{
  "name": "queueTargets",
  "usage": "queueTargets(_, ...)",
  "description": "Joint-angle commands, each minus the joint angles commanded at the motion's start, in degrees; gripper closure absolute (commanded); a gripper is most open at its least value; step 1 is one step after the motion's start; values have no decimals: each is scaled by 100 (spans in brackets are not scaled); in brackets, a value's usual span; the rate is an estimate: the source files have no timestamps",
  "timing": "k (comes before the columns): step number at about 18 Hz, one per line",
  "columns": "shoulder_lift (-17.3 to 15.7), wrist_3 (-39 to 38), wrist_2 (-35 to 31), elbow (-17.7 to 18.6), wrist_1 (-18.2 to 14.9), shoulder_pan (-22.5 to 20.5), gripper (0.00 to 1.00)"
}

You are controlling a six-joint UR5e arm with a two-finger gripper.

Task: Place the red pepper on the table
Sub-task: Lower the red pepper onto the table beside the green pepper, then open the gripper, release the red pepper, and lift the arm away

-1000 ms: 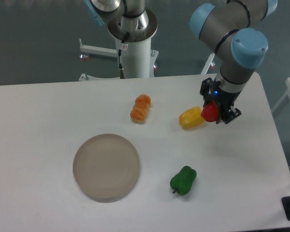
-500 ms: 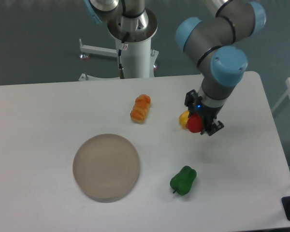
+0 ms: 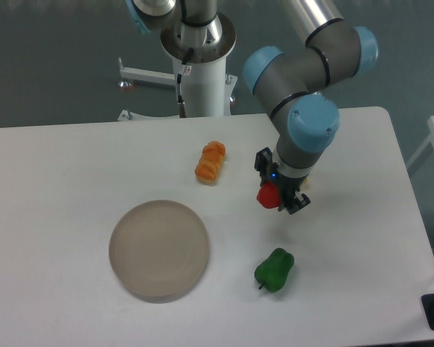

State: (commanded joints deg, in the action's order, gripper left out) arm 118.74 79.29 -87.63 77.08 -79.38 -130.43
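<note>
My gripper [image 3: 273,196] is shut on the red pepper [image 3: 267,196] and holds it above the white table [image 3: 72,166], right of centre. The pepper shows as a small glossy red shape between the dark fingers. The green pepper [image 3: 275,269] lies on the table below the gripper. The orange-brown bread roll lies to the upper left of the gripper. The yellow pepper is hidden behind my arm.
A round grey-beige plate [image 3: 159,249] sits on the table at the lower left of the gripper. The arm's base column [image 3: 200,58] stands behind the table's far edge. The table's right edge runs close to the arm.
My gripper has carried the red pepper leftward and slightly down, from beside the yellow pepper to the middle-right of the table. The arm now covers the yellow pepper.
</note>
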Motion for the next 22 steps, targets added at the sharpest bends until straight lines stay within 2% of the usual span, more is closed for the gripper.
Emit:
queueTargets(4,35,-238,-9,447,492,167,71)
queueTargets(9,35,-247,-35,773,555,185,66)
queueTargets(13,97,-247,-35,870,827,211,58)
queueTargets(18,185,-256,-26,800,828,273,38)
queueTargets(20,176,-256,-18,791,828,273,23)
queueTargets(21,185,-256,-26,791,836,273,7)
queueTargets(22,185,-256,-26,791,836,273,0)
